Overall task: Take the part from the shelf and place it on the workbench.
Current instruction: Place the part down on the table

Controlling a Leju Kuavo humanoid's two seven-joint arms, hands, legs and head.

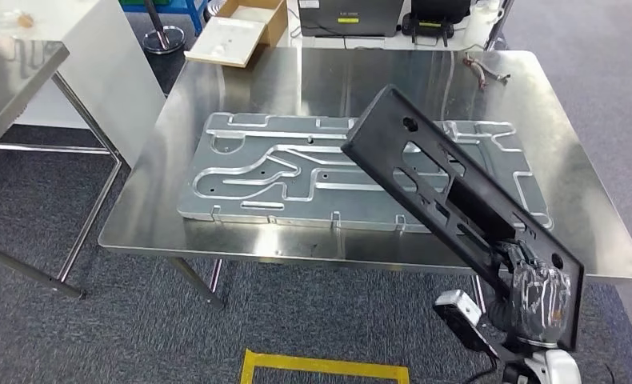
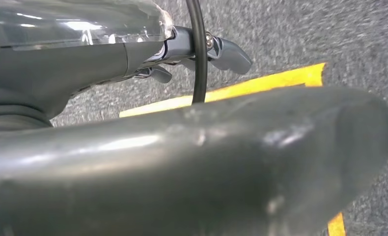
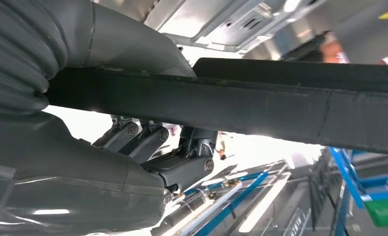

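Note:
A long black part [image 1: 449, 188] with several cut-outs hangs tilted over the right half of the steel workbench [image 1: 361, 72]. My right hand [image 1: 537, 292] grips its near end in front of the bench's near right edge, while the far end rises above a milled aluminium plate [image 1: 265, 172] lying on the bench. The right wrist view has the black part [image 3: 280, 105] as a dark bar clamped between the thumb and fingers of that hand [image 3: 133, 147]. My left hand [image 2: 182, 162] hangs over grey carpet with nothing in it, its fingers [image 2: 226, 54] standing apart from the thumb.
A loose cable [image 1: 485, 68] lies at the bench's far right corner. Behind the bench are a cardboard box [image 1: 245, 28] and a dark device [image 1: 349, 16]. A white cabinet [image 1: 81, 48] and another steel table [image 1: 9, 72] stand to the left. Yellow floor tape [image 1: 325, 370] marks the near carpet.

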